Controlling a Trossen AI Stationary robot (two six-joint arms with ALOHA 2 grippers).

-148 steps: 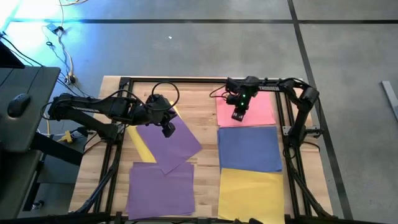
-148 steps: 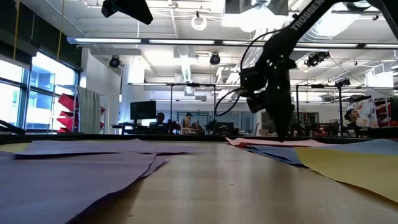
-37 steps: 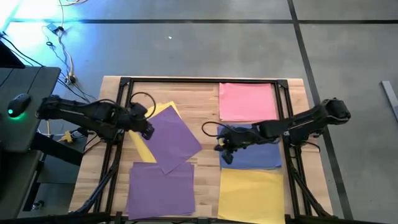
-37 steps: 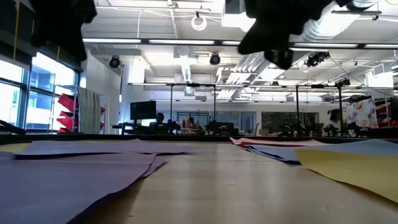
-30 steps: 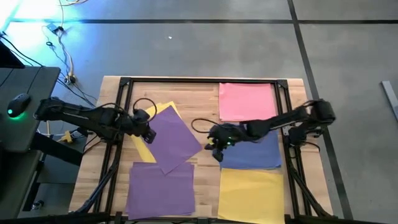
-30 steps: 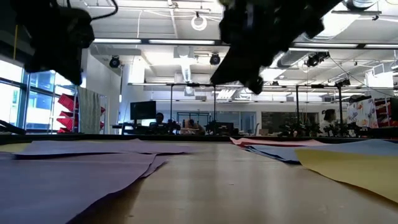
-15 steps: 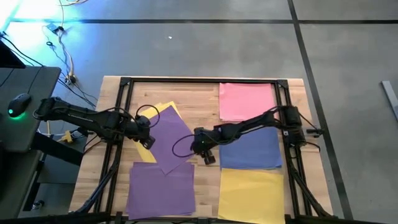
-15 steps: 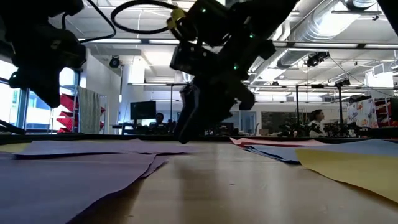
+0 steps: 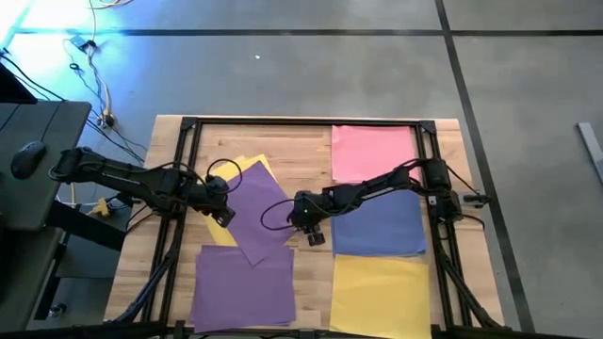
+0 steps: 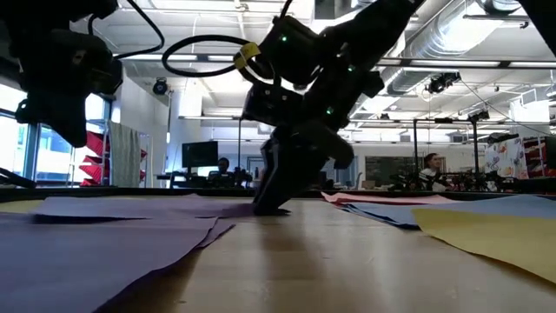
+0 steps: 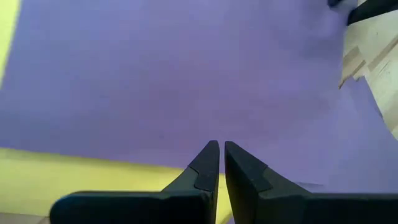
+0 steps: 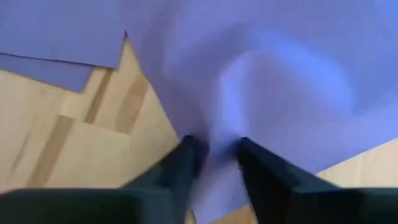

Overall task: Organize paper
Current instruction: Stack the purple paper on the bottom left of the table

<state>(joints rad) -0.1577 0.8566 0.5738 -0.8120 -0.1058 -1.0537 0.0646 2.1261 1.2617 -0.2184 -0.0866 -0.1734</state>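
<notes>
High view, centre of frame: your right gripper [image 9: 303, 229] is pinching the right corner of the tilted purple sheet [image 9: 261, 215], which puckers between its fingers. Your left gripper [image 9: 224, 216], jaws clenched on nothing, hovers at that sheet's left edge over a yellow sheet [image 9: 215, 226].

A wooden table [image 9: 283, 146] seen from straight above holds coloured paper: on its right side a pink sheet [image 9: 372, 153], a blue sheet [image 9: 386, 226] and a yellow sheet [image 9: 382, 297] lie in a column. On the left a tilted purple sheet [image 9: 259, 212] overlaps a yellow sheet [image 9: 219, 231] and another purple sheet [image 9: 243, 290]. The left gripper [image 9: 222, 213] sits at the tilted sheet's left edge, and the right gripper [image 9: 313, 236], reaching across from the right, sits at its right corner.
</notes>
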